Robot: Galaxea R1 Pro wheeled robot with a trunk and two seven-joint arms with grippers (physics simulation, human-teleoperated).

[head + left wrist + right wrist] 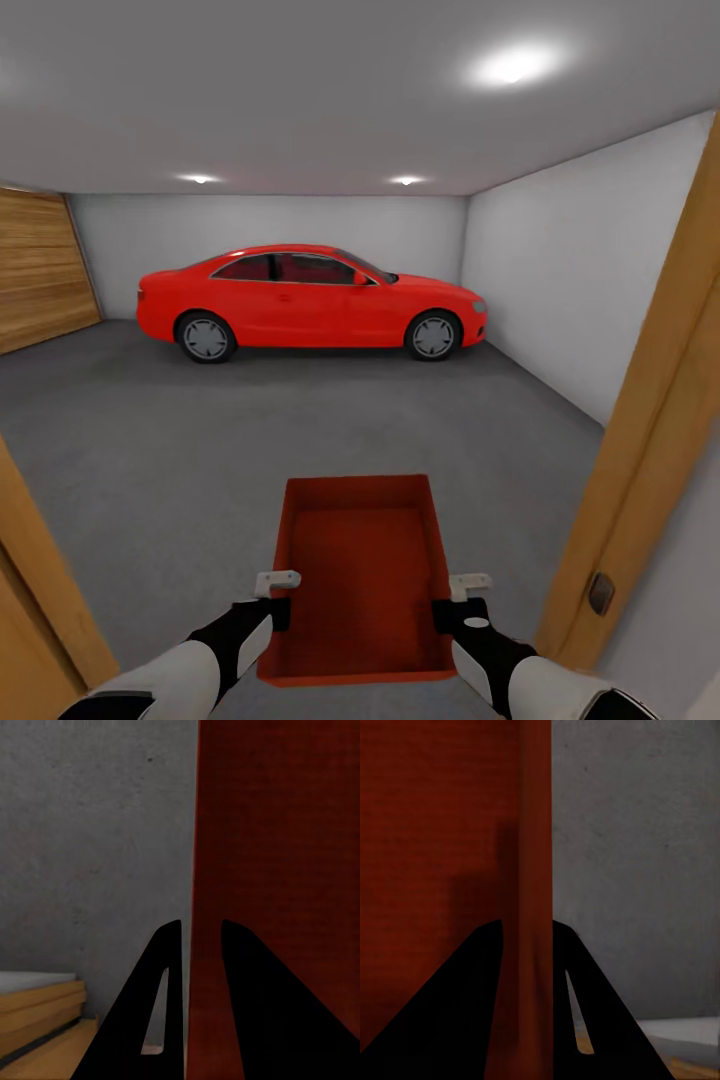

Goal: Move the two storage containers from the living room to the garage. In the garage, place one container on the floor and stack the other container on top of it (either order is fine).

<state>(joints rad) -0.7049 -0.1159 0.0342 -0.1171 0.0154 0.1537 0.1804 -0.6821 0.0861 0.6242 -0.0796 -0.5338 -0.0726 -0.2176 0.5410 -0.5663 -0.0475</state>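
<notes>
I hold one orange-red storage container [358, 575] level in front of me, above the dark grey concrete floor [200, 440] of the garage. My left gripper [275, 600] is shut on its left wall and my right gripper [452, 600] is shut on its right wall. In the left wrist view the black fingers [161, 1012] straddle the thin red wall [196, 870]. The right wrist view shows the same grip, with the fingers [585, 1005] clamped on the other wall [534, 907]. The container is empty inside.
A red coupe car [310, 303] is parked across the far end. A slatted wooden door [40, 265] covers the left wall and a white wall [580, 280] runs along the right. Wooden doorframe posts stand close on my left [40, 590] and right [650, 450].
</notes>
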